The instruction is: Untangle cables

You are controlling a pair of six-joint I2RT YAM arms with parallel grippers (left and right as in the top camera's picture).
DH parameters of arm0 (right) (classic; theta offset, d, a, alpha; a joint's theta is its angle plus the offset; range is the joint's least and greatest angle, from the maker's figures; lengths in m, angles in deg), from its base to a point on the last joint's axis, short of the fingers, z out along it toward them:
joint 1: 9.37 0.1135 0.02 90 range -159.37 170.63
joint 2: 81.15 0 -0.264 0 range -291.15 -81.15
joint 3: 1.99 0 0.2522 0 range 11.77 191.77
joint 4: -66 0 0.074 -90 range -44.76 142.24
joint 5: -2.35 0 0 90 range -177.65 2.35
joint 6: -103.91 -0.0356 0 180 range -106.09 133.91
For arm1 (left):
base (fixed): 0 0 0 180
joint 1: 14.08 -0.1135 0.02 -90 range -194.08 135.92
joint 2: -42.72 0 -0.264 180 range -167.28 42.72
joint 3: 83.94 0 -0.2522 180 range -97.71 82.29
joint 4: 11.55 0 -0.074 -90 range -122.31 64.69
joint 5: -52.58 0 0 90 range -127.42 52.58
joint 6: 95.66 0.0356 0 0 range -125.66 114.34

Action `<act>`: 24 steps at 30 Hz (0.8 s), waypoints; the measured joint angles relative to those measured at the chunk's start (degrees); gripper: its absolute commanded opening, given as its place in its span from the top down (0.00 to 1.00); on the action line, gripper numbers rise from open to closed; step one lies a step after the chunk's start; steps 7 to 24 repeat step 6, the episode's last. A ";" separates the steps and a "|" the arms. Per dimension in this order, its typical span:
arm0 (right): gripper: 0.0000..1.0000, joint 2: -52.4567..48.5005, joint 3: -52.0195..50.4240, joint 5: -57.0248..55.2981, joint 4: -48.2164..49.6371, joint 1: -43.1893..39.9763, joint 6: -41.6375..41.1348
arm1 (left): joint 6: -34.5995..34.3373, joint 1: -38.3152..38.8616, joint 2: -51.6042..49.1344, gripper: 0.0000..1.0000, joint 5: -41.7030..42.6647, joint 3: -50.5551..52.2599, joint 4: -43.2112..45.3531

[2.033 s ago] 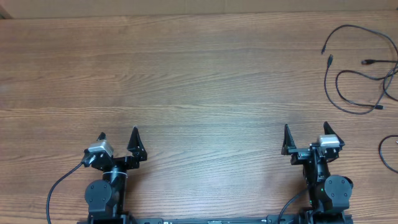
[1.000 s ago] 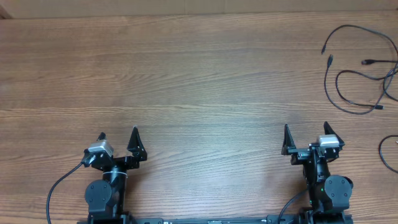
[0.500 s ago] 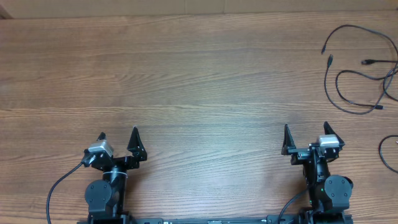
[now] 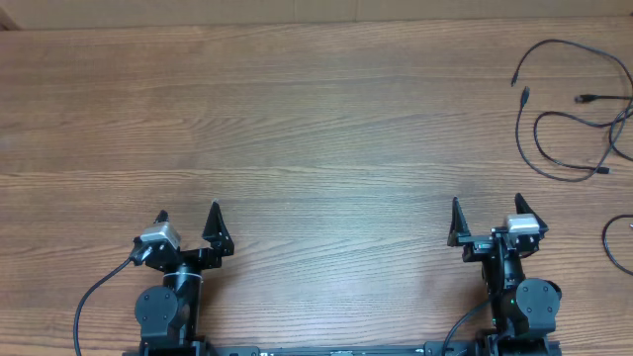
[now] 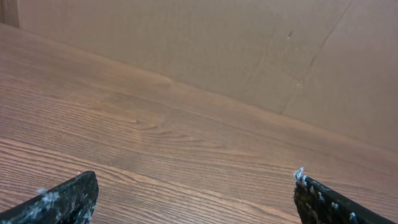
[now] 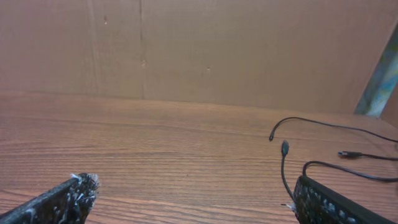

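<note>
The left gripper [image 4: 188, 211] is seen at the near left of the desk [image 4: 316, 119], with its jaws spread wide and nothing between them. The right gripper [image 4: 487, 201] is seen at the near right, likewise released and holding nothing. In each wrist view wood grain is shown, with the brown wall beyond it, between the two dark fingertips.

The cables [image 4: 524, 96] are laid at the far right of the desk, well apart from both grippers. They are spread in loose curves, with small plug ends resting on the wood. A further cord loop [image 4: 606, 237] is cut off by the right edge, nearer than the others and to the right of the right gripper. In the right wrist view the cables [image 6: 285, 148] are seen ahead and to the right, flat on the desk. No cable is touched by either gripper. A plain brown wall [image 5: 186, 37] is seen beyond the far edge.
</note>
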 measured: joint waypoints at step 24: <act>0.00 0.00 0.00 -0.02 -0.04 0.00 0.00 | 0.00 0.00 0.00 0.00 0.00 0.00 0.00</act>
